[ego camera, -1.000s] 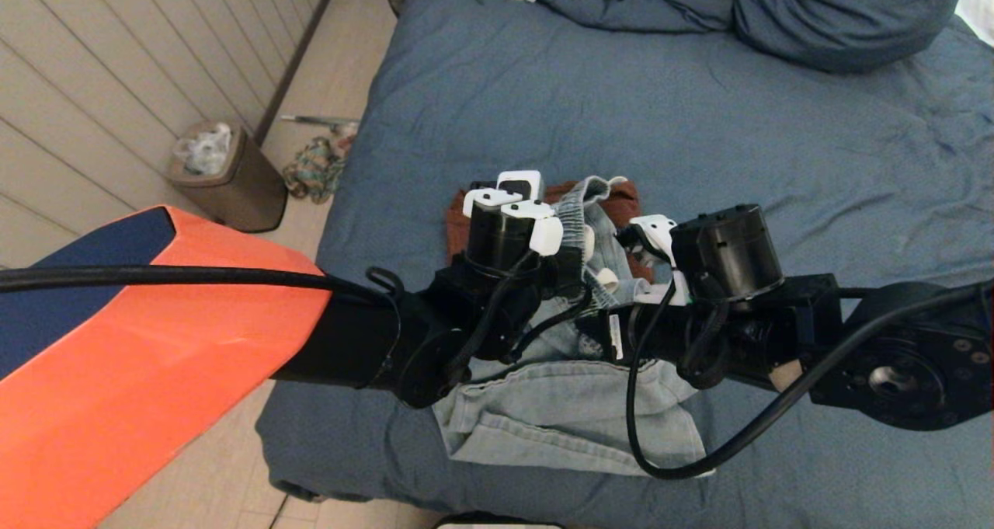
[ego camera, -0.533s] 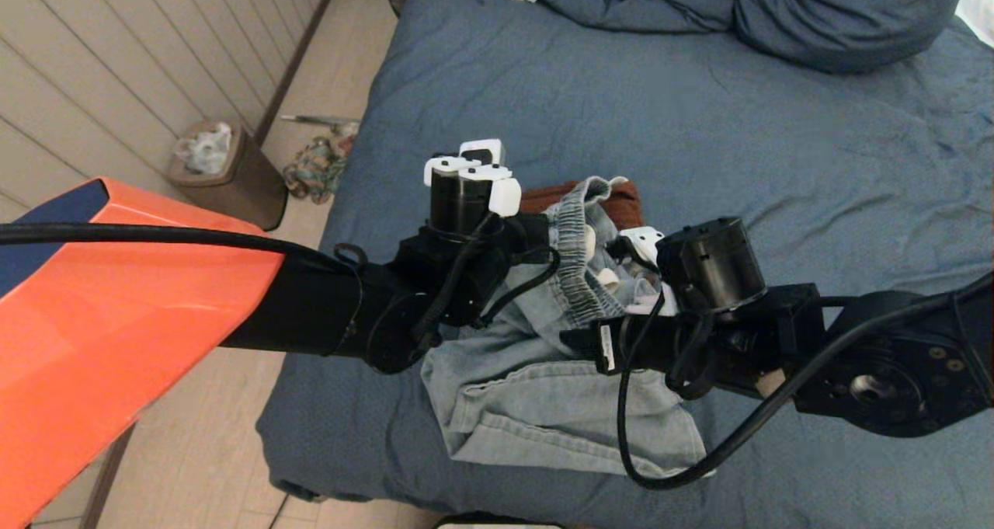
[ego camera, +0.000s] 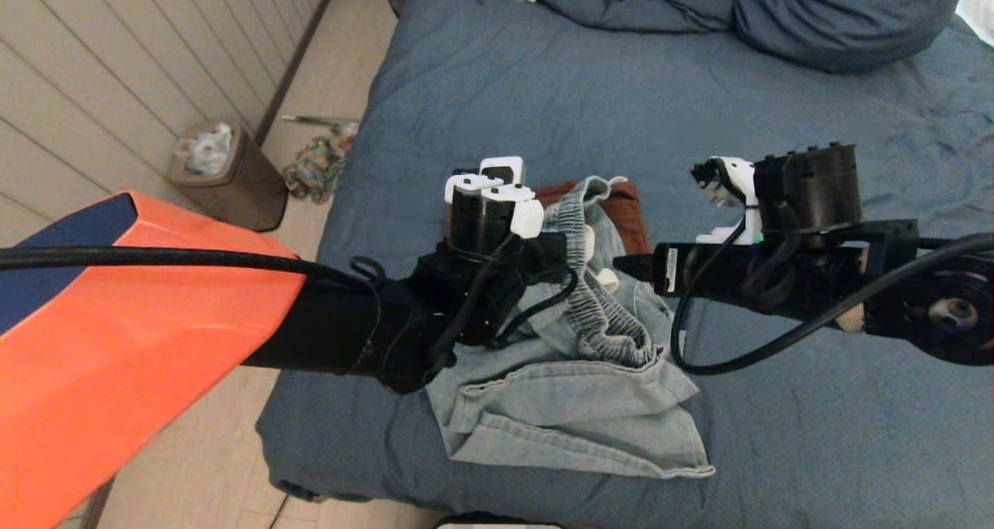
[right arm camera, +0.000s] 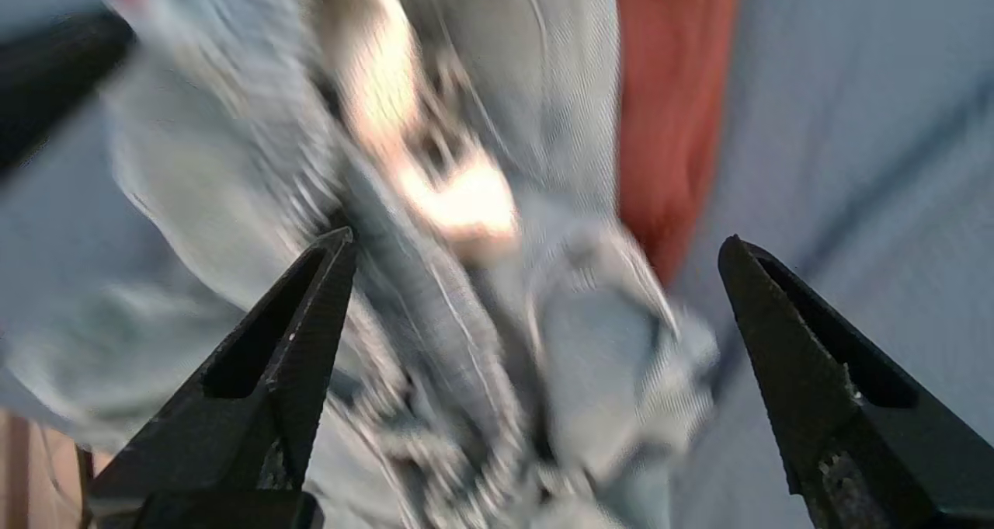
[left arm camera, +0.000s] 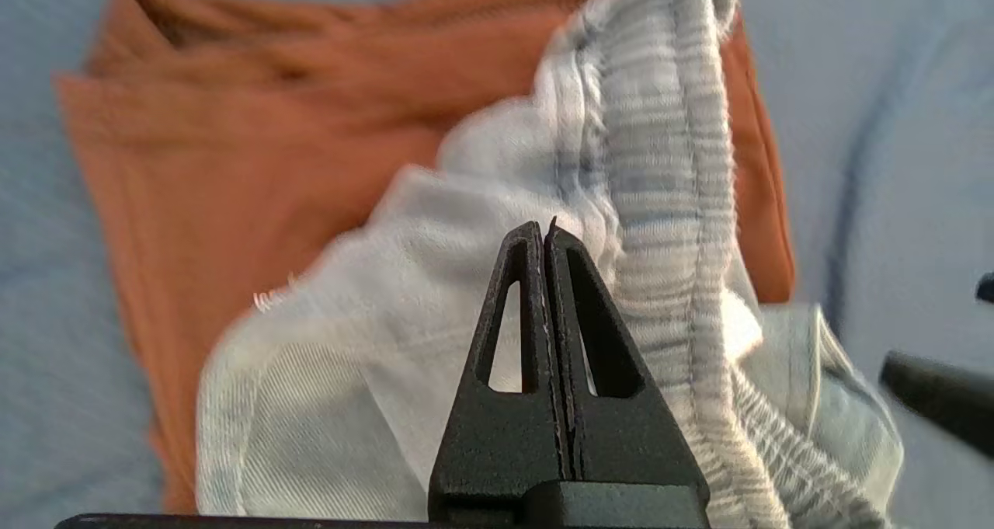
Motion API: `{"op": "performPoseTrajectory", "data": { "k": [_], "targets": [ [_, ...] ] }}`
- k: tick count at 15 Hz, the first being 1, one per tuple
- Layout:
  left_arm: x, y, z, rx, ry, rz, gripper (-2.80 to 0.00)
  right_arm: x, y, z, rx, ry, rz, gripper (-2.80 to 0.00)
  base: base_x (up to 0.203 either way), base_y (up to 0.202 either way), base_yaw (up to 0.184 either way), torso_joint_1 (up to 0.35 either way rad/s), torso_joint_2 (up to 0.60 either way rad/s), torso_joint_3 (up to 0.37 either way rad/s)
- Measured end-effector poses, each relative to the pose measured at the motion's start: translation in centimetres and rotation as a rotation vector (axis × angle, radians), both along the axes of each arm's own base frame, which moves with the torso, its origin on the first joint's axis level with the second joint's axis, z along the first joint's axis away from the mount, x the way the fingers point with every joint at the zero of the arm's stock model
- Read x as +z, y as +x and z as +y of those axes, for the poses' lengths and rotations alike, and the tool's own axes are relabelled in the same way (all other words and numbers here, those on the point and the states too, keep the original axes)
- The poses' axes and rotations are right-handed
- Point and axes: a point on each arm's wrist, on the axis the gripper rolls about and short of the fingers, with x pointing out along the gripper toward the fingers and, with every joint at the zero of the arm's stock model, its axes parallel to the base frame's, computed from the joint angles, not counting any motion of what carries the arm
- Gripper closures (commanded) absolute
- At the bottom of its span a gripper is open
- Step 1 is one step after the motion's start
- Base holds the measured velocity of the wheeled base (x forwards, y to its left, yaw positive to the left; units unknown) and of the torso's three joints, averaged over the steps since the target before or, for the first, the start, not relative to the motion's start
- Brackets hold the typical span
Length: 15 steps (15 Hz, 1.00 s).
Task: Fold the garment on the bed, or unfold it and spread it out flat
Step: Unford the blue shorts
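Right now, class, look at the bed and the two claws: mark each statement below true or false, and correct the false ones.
1. The left claw is shut. True.
2. The right claw is shut on the denim. False: its fingers stand wide apart with nothing between them.
3. A rust-orange garment lies partly under the light denim garment. True.
4. The denim garment is spread flat. False: it is bunched, its elastic waistband lifted.
5. A brown bin stands on the bed. False: it stands on the floor beside it.
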Motion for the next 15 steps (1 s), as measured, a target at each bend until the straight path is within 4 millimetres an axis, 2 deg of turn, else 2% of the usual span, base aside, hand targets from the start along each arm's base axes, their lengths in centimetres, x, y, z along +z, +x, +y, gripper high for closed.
{"op": "performPoseTrajectory", "data": {
  "k": [5,8,12,15],
  "targets": [
    [-1.8,-1.4,-2.3,-0.052,0.027,0.022,0.00,-3.8,-3.9,-1.4,0.015,-0.032,0.136,-2.80,0.000,0.000,0.000,0.000,0.00,0.000],
    [-2.6,-1.6,-4.2,-0.077,0.030,0.022,0.00,-5.3,-5.2,-1.9,0.008,-0.030,0.196,-2.80,0.000,0.000,0.000,0.000,0.00,0.000],
    [-4.2,-1.0,-5.8,-0.081,0.049,0.033,0.00,-6.9,-5.5,-1.3,0.020,-0.039,0.255,-2.80,0.000,0.000,0.000,0.000,0.00,0.000],
    [-5.1,-0.1,-5.7,-0.066,0.058,0.041,0.00,-8.0,-5.4,-0.9,0.028,-0.052,0.293,-2.80,0.000,0.000,0.000,0.000,0.00,0.000]
  ]
}}
